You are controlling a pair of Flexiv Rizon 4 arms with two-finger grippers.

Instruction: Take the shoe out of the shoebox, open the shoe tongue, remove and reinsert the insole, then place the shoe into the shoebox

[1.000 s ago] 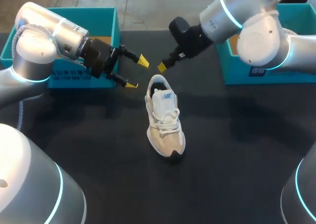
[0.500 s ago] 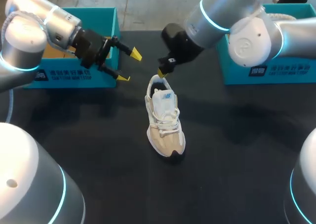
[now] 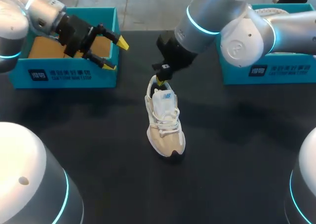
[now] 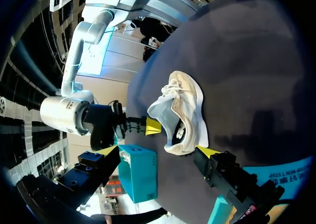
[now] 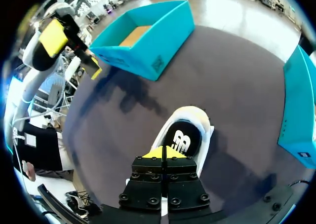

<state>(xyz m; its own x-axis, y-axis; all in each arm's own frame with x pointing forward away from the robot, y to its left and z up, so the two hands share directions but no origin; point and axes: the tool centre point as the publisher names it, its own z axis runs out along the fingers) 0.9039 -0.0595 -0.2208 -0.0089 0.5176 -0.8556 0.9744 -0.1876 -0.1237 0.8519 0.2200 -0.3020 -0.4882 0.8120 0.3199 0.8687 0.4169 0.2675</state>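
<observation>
A white and beige shoe [image 3: 165,120] stands upright on the black table, heel toward the back. My right gripper [image 3: 159,79] is shut with nothing between its fingers, its yellow tips right at the shoe's heel opening. In the right wrist view the right gripper [image 5: 163,153] hangs just over the dark insole [image 5: 181,140] inside the shoe [image 5: 202,135]. My left gripper [image 3: 114,54] is open and empty, at the front right corner of the left teal shoebox [image 3: 69,75]. In the left wrist view the shoe [image 4: 182,110] lies ahead of my left gripper [image 4: 157,151].
A second teal box [image 3: 266,71] stands at the back right, under my right arm. The left shoebox [image 5: 148,36] shows a brown cardboard floor. Bare black tabletop [image 3: 232,155] lies in front of and beside the shoe.
My left gripper has drawn back to the left, away from the shoe toward the left box. My right gripper has come down and left to the shoe's heel opening.
</observation>
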